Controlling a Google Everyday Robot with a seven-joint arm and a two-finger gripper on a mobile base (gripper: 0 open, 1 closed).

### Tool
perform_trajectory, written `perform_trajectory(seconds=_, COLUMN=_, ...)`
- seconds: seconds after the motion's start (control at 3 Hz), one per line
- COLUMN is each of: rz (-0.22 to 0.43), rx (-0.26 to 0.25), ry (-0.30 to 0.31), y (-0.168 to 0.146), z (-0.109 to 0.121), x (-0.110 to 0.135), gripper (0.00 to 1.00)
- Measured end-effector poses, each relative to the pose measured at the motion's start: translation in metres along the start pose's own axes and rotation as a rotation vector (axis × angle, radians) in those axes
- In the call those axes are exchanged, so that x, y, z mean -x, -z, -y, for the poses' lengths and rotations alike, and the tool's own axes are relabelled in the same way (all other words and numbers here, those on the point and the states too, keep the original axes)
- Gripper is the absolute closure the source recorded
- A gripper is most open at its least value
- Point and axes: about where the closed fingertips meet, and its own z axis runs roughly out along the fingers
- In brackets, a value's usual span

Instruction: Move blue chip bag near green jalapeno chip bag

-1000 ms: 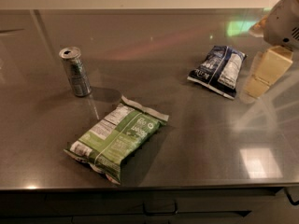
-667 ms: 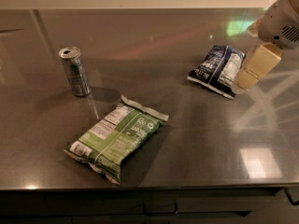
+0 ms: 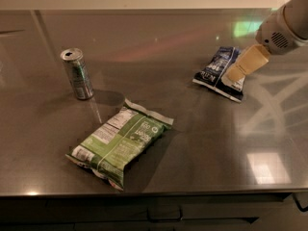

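Note:
The blue chip bag lies flat on the steel counter at the right, dark navy with white print. The gripper comes in from the upper right on a white arm, its tan fingers reaching down over the bag's right edge. The green jalapeno chip bag lies flat at the front centre-left, nutrition panel up, well apart from the blue bag.
A silver-green drink can stands upright at the left. The steel counter has its front edge along the bottom, with drawers below. Bright light reflections show at the right.
The gripper has moved left and slightly down, from beside the blue chip bag to over its right edge. The bags and the can have not moved.

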Motion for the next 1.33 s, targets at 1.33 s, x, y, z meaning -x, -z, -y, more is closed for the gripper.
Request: perform_trajectory(seconds=1.33, rz=-0.073, rx=-0.044, ry=-0.26, y=-0.08, z=0.044, x=-0.022, gripper=0.0)
